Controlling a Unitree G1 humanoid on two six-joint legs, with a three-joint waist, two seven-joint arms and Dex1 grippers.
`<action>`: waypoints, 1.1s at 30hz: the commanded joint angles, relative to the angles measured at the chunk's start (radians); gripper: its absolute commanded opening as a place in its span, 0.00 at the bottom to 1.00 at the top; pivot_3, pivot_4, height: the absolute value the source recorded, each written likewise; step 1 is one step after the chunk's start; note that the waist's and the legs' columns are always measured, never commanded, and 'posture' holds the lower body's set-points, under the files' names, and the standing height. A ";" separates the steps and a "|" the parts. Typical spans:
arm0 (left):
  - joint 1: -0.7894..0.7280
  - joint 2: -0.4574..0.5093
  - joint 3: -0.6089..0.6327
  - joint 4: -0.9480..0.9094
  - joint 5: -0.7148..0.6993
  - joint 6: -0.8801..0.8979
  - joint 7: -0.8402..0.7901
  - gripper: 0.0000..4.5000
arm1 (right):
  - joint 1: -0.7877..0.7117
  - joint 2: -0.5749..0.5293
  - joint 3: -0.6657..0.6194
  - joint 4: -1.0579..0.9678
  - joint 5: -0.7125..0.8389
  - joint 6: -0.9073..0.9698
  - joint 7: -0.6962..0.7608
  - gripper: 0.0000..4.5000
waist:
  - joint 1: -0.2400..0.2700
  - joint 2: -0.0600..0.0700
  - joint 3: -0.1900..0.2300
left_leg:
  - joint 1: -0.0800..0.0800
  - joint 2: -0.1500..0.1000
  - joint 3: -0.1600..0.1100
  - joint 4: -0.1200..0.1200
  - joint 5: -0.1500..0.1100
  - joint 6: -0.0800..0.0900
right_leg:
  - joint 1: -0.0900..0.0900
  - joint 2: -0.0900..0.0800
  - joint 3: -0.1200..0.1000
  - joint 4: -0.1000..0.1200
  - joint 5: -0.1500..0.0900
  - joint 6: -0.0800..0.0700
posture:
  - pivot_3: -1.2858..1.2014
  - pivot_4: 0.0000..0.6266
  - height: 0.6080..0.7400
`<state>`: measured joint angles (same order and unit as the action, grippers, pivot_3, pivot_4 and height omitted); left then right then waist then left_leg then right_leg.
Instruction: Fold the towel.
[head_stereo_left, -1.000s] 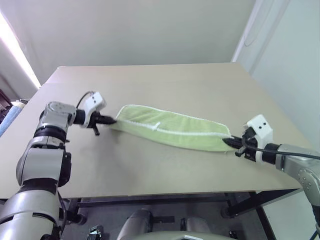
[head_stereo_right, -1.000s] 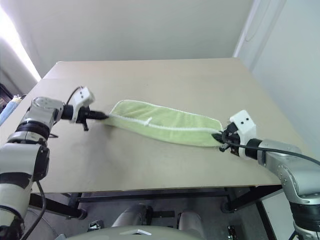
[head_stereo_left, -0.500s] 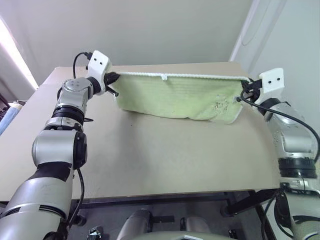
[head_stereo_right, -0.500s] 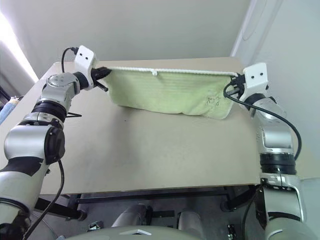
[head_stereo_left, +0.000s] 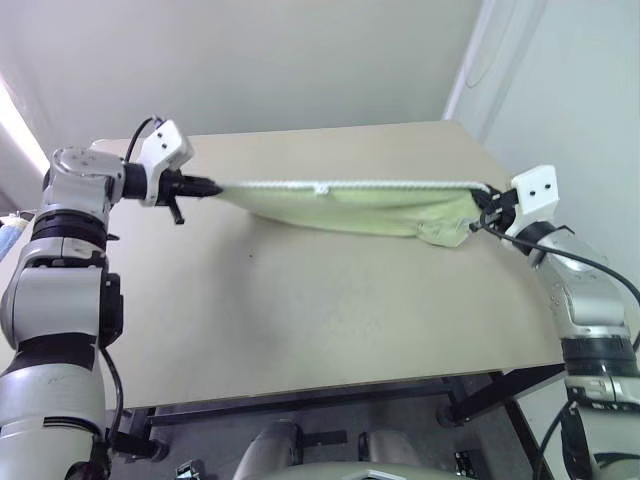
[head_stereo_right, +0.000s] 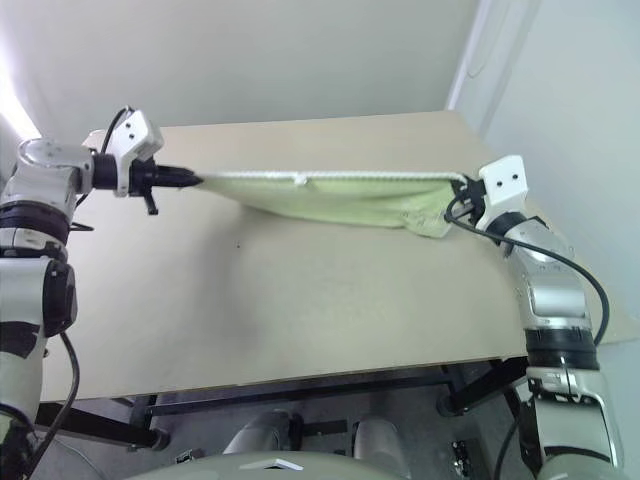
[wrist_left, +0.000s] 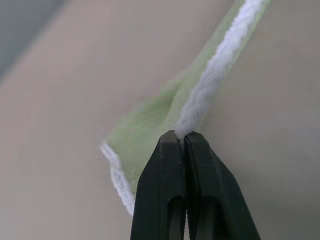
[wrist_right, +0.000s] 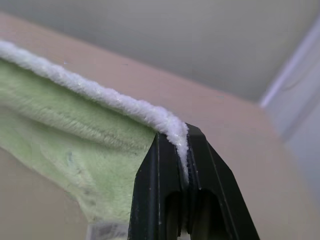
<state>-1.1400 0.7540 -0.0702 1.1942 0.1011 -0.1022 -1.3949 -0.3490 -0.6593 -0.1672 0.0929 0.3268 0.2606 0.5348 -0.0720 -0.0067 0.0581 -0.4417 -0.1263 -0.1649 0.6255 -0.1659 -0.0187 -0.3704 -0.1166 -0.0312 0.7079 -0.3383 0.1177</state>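
Left eye view — end effectors (head_stereo_left: 213, 187) (head_stereo_left: 480, 208) pinching towel (head_stereo_left: 350, 209)

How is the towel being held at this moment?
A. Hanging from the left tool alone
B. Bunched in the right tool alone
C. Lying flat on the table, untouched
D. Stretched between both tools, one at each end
D: the left tool and the right tool are each shut on an end of the towel, its white top edge drawn taut between them above the table.

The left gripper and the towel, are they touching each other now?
Touching. In the left wrist view the left gripper is shut, its two black fingers pinching the white edging of the towel between their tips.
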 joint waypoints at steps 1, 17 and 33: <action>0.037 0.090 -0.022 -0.081 0.022 0.040 -0.049 0.00 | 0.052 -0.061 -0.090 -0.097 0.034 0.049 0.033 0.01 | 0.002 0.000 0.000 | 0.000 0.000 0.000 0.001 0.000 0.000 | -0.001 0.000 0.001 0.000 0.000 0.000 | 0.52 0.00 0.65; 0.395 0.271 -0.097 -0.642 -0.120 0.413 -0.219 0.00 | 0.406 -0.206 -0.214 -0.526 0.351 0.455 0.226 0.01 | 0.029 0.001 0.000 | 0.000 0.002 -0.001 -0.003 -0.002 -0.003 | -0.004 -0.002 0.003 -0.002 -0.004 -0.007 | 0.52 0.00 0.65; 0.599 0.358 -0.100 -0.810 -0.213 0.501 -0.219 0.00 | 0.586 -0.161 -0.351 -0.823 0.606 0.755 0.073 0.01 | 0.058 0.001 0.000 | -0.002 0.003 0.002 -0.014 -0.002 -0.003 | -0.009 -0.004 0.004 -0.009 -0.007 -0.013 | 0.52 0.00 0.65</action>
<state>-0.5354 1.0835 -0.1879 0.4088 -0.0993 0.4011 -1.6114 0.2243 -0.8262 -0.4611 -0.6819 0.8987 1.0076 0.6237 -0.0137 -0.0058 0.0579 -0.4439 -0.1238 -0.1630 0.6117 -0.1683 -0.0218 -0.3796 -0.1204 -0.0270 0.6981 -0.3457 0.1053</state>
